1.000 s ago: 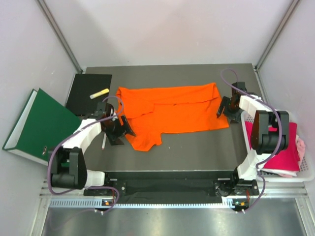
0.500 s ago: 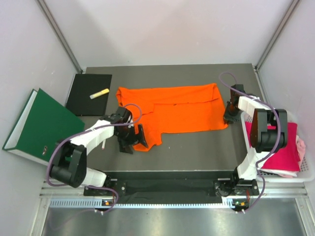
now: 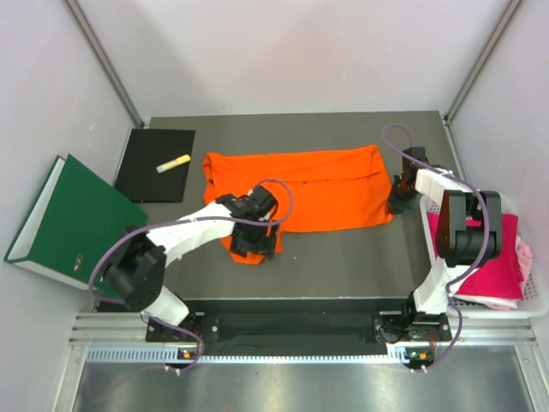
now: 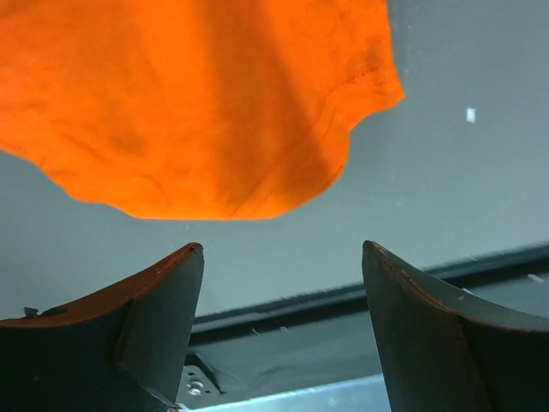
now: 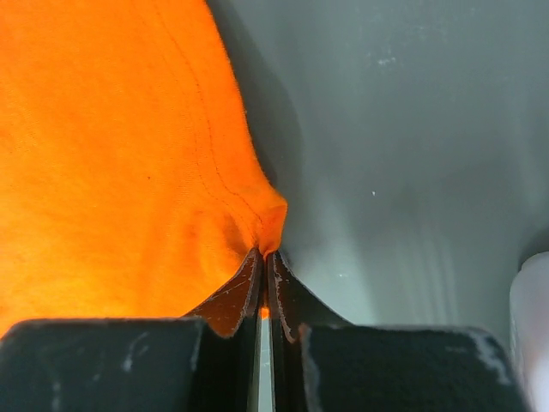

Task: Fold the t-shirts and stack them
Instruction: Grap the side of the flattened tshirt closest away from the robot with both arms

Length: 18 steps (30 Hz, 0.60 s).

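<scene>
From above, the orange t-shirt [image 3: 300, 193] lies spread across the middle of the grey bench [image 3: 343, 257], its far edge folded over and a rounded lobe hanging toward the near left. The left arm [image 3: 189, 230] reaches in over that lobe, and its jaws sit above the cloth's near edge. The right arm [image 3: 433, 182] bends down to the shirt's right edge, where its jaws meet the cloth. At the right side a white basket [image 3: 533, 306] holds the magenta t-shirt [image 3: 502, 257], with the pale pink t-shirt [image 3: 524, 259] tucked beside it. At the left lie a green binder [image 3: 69, 219] and a black folder [image 3: 153, 167] with a yellow marker [image 3: 173, 163] on top. From the left wrist, the left jaws stand wide apart with nothing between them. They hang over bare bench, and the shirt's rounded near edge lies just beyond their tips. From the right wrist, the right jaws are pressed together on the corner of the orange shirt. A small pucker of hem is pinched at their tips, and the rest of the cloth spreads away to the left.
</scene>
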Each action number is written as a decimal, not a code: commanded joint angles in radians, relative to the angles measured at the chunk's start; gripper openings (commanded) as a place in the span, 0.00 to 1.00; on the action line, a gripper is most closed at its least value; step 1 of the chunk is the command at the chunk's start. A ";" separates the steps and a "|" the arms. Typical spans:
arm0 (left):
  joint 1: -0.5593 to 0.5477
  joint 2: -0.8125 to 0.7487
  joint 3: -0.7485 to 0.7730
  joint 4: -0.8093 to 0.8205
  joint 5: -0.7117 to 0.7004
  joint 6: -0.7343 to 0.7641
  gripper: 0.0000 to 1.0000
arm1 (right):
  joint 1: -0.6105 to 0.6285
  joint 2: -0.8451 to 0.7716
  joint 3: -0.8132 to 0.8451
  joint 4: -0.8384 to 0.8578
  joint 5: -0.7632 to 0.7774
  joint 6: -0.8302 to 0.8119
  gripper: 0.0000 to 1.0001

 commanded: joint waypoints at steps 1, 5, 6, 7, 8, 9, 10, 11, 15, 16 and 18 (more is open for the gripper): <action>-0.082 0.089 0.068 -0.090 -0.211 0.014 0.78 | 0.005 0.019 -0.036 0.027 -0.034 0.002 0.00; -0.106 0.168 0.099 -0.100 -0.298 -0.004 0.73 | 0.005 0.015 -0.038 0.027 -0.042 -0.001 0.00; -0.106 0.182 0.102 -0.100 -0.309 -0.007 0.70 | 0.005 0.015 -0.036 0.029 -0.045 0.001 0.00; -0.106 0.196 0.106 -0.098 -0.317 -0.007 0.67 | 0.005 0.015 -0.036 0.032 -0.048 0.001 0.00; -0.107 0.223 0.117 -0.100 -0.323 -0.012 0.63 | 0.005 0.015 -0.035 0.031 -0.049 0.002 0.00; -0.109 0.237 0.122 -0.103 -0.340 -0.015 0.61 | 0.005 0.015 -0.035 0.032 -0.054 0.002 0.00; -0.109 0.253 0.128 -0.109 -0.347 -0.018 0.59 | 0.003 0.015 -0.032 0.031 -0.054 0.001 0.00; -0.109 0.274 0.134 -0.112 -0.357 -0.027 0.53 | 0.005 0.015 -0.030 0.030 -0.055 0.002 0.00; -0.109 0.305 0.139 -0.119 -0.383 -0.033 0.30 | 0.005 0.013 -0.021 0.027 -0.059 0.002 0.00; -0.109 0.307 0.142 -0.124 -0.386 -0.033 0.22 | 0.005 0.013 -0.020 0.029 -0.058 0.002 0.00; -0.109 0.296 0.148 -0.159 -0.401 -0.047 0.00 | 0.005 0.013 -0.016 0.027 -0.062 0.002 0.00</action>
